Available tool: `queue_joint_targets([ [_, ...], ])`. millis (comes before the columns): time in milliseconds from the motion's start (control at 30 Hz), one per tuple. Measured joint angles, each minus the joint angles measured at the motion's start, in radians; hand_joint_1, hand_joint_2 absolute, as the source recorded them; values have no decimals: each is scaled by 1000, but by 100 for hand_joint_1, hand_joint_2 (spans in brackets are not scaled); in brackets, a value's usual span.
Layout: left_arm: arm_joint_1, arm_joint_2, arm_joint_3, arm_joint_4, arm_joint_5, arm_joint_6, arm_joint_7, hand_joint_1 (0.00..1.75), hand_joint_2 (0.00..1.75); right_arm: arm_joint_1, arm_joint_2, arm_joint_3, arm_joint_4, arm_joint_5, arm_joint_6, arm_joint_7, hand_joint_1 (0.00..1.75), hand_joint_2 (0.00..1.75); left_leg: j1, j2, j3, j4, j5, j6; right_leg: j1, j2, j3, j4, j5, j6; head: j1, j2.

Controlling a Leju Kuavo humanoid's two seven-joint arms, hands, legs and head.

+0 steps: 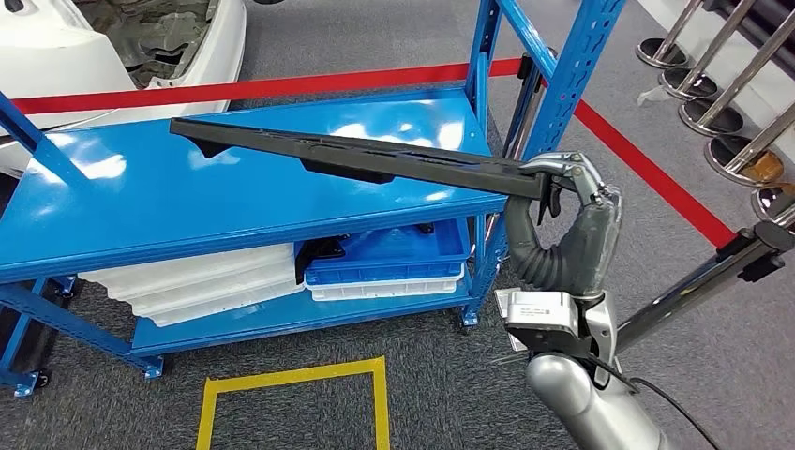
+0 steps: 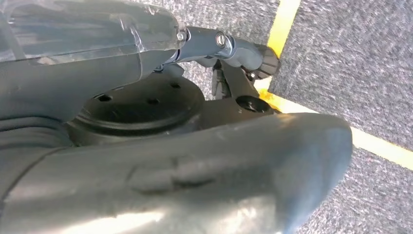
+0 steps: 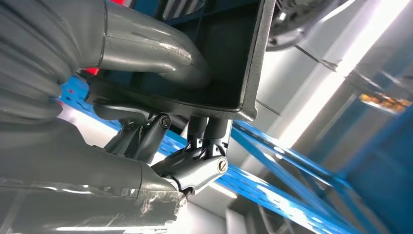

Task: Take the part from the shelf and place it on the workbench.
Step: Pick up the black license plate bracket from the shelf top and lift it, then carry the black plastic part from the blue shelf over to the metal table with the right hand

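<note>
Black part [image 1: 356, 155] held lengthwise above shelf [image 1: 141, 202], right hand [image 1: 567, 183] gripping.

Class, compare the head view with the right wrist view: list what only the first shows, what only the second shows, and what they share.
Head view alone: the long black part's full length held over the blue shelf, white trays below, a yellow floor square, red tape. Right wrist view alone: the part's hollow end from close, thumb pressed inside it. Both: the right hand gripping the part's end, and blue shelf framing.
</note>
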Motion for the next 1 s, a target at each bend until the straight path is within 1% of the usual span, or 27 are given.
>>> queue_joint_targets([
  [33,-2,0,0,0,-2,-3,-3,0,0,-2,-1,-4,-1,-5,0,-6,175,175,2,2,-9,-4,8,6,0,1,-13,32,-35,4,3,0],
  [100,-5,-1,0,0,-5,-5,-6,0,0,-4,-2,-12,-1,-10,0,-15,175,175,-1,5,-36,1,20,17,0,3,-49,152,-132,6,12,0],
  [133,-7,-1,0,0,-6,-6,-6,0,0,-3,-3,-17,-1,-10,0,-18,175,175,-3,6,-51,7,26,20,0,3,-64,219,-166,7,15,0],
  [167,-9,-1,0,0,-6,-6,-6,0,0,-2,-3,-21,-2,-12,0,-21,175,175,-6,7,-66,15,31,21,1,3,-68,265,-176,6,18,0],
  [200,-12,-1,0,0,-5,-5,-6,0,0,0,-3,-24,-3,-16,0,-25,175,175,-8,7,-80,23,36,22,1,3,-57,279,-165,5,21,0],
  [233,-15,-1,0,0,-4,-5,-6,0,0,1,-4,-27,-4,-21,0,-31,175,175,-9,8,-94,31,39,22,2,3,-31,259,-138,2,25,0],
  [267,-20,-1,0,0,-2,-6,-6,0,0,1,-4,-29,-6,-29,0,-37,175,175,-11,7,-105,39,42,21,5,4,9,208,-106,-4,29,0],
  [300,-25,-1,0,0,0,-6,-8,0,0,1,-4,-31,-8,-37,0,-43,175,175,-13,7,-115,45,45,20,7,4,52,143,-91,-12,33,0],
  [333,-29,-2,0,-1,2,-6,-9,0,0,1,-4,-32,-10,-47,0,-50,175,175,-14,7,-122,51,49,16,10,4,90,80,-85,-16,35,0],
  [367,-32,-3,0,-1,5,-6,-11,0,0,0,-4,-33,-12,-56,0,-58,175,175,-14,7,-127,54,54,12,13,4,116,32,-87,-19,36,0],
  [400,-34,-4,0,-2,7,-7,-13,0,0,0,-4,-33,-12,-68,0,-67,175,175,-12,8,-132,55,62,6,15,5,127,6,-92,-19,36,0],
  [433,-35,-5,0,-2,9,-6,-14,0,0,-1,-4,-33,-13,-79,0,-76,175,175,-9,8,-134,52,72,-1,18,5,129,-6,-85,-17,37,0],
  [467,-34,-5,0,-1,11,-5,-14,0,0,-1,-3,-33,-13,-87,0,-85,175,175,-9,7,-138,49,77,-7,15,4,126,-14,-74,-18,40,0],
  [500,-32,-5,0,-1,14,-4,-15,0,0,-1,-2,-33,-13,-94,0,-93,175,175,-8,5,-143,51,70,-13,12,4,124,-27,-64,-20,42,0],
  [533,-30,-5,0,-1,16,-3,-16,0,0,-1,-1,-33,-12,-98,0,-99,175,175,-8,3,-151,65,49,-20,7,3,121,-40,-55,-24,41,0],
  [567,-26,-5,0,-1,18,-2,-18,0,0,0,1,-33,-12,-101,0,-103,175,175,-7,1,-164,99,12,-26,2,1,115,-51,-48,-29,38,0],
  [633,-16,-5,1,-1,22,-1,-23,0,0,8,4,-33,-12,-106,0,-106,175,175,0,0,-192,208,-72,-38,-1,-3,95,-49,-42,-35,26,0],
  [667,-11,-5,1,0,23,0,-25,0,0,14,5,-33,-12,-108,0,-107,175,175,3,0,-199,263,-95,-43,-3,-5,82,-41,-38,-35,22,0],
  [700,-8,-5,1,0,25,2,-26,0,0,18,6,-34,-12,-110,0,-109,175,175,6,1,-197,297,-99,-47,-6,-8,70,-32,-36,-33,18,0],
  [733,-7,-4,1,0,26,6,-27,0,0,22,7,-35,-12,-111,0,-111,175,175,10,1,-178,298,-82,-52,-10,-11,56,-20,-34,-31,15,0],
  [767,-6,-4,2,0,27,10,-27,0,0,25,8,-36,-12,-113,0,-114,175,175,15,1,-144,263,-55,-58,-15,-12,41,-8,-32,-28,11,0],
  [800,-7,-3,2,1,27,15,-27,0,0,28,10,-38,-12,-115,0,-118,175,175,20,0,-105,204,-37,-64,-19,-13,27,4,-30,-24,8,0],
  [833,-7,-3,2,1,28,20,-27,0,0,32,12,-40,-12,-116,0,-124,175,175,20,-2,-66,140,-28,-68,-21,-12,14,16,-28,-19,2,0],
  [867,-7,-2,2,1,28,23,-26,0,0,35,14,-42,-12,-117,0,-129,175,175,20,-5,-42,95,-30,-64,-21,-12,5,24,-23,-12,-2,0],
  [900,-7,-2,2,1,28,26,-26,0,0,37,16,-44,-12,-118,0,-133,175,175,17,-7,-32,69,-36,-58,-20,-11,-1,29,-17,-3,-5,0],
  [967,-6,-1,2,2,28,29,-25,0,0,43,19,-46,-12,-117,0,-137,175,175,13,-9,-38,64,-30,-34,-19,-10,-7,26,1,18,-6,0],
  [1000,-6,-1,2,2,28,29,-27,0,0,46,20,-48,-12,-117,0,-136,175,175,13,-7,-47,63,-21,-22,-20,-9,-13,26,-1,26,-5,0],
])
